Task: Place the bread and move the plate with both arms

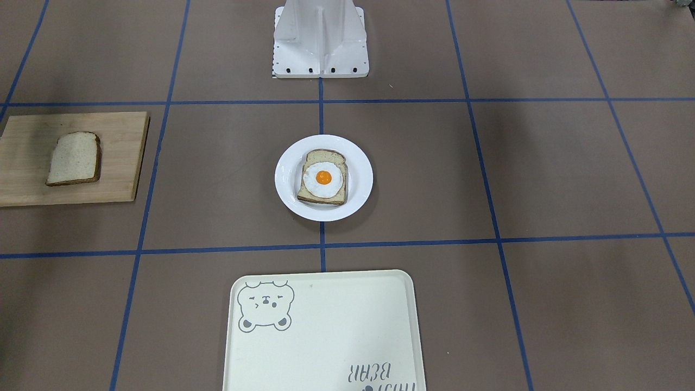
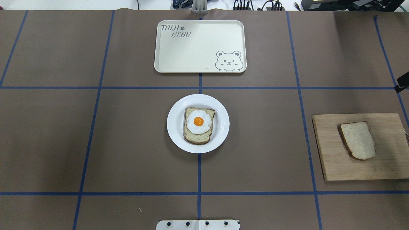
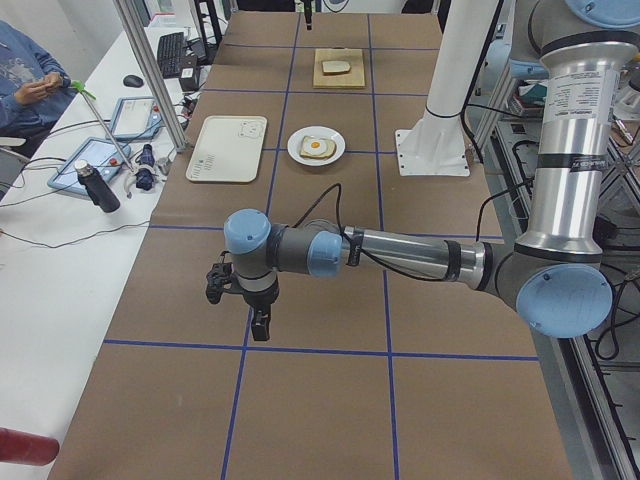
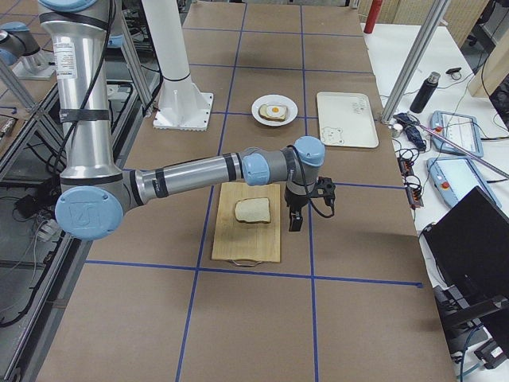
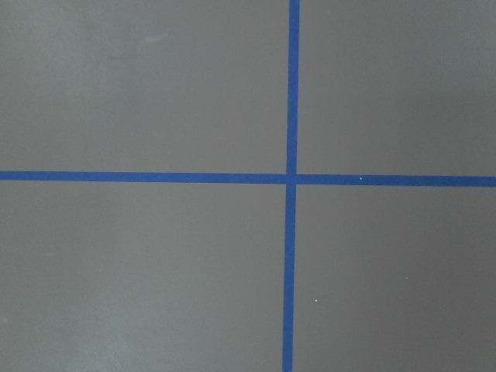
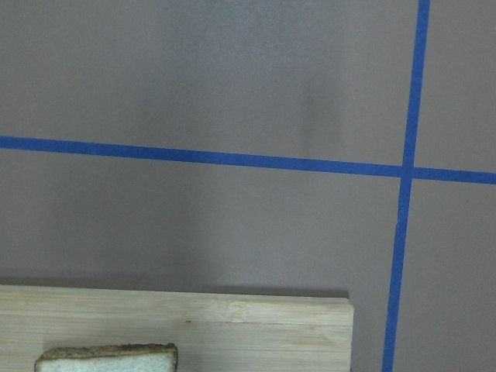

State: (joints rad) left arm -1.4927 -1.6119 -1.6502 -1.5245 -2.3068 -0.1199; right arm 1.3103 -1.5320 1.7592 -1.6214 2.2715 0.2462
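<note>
The plain bread slice lies flat on a wooden cutting board; it also shows in the overhead view and at the bottom edge of the right wrist view. The white plate sits mid-table and carries a bread slice with a fried egg. My right gripper hangs just past the board's far edge, beside the bread and apart from it; a dark tip shows at the overhead view's right edge. My left gripper hangs over bare table far from the plate. I cannot tell whether either is open.
A cream rectangular tray with a bear drawing lies beyond the plate on the operators' side. The white robot base stands at the robot's edge. Blue tape lines cross the brown table cover. A person and gear sit at a side table.
</note>
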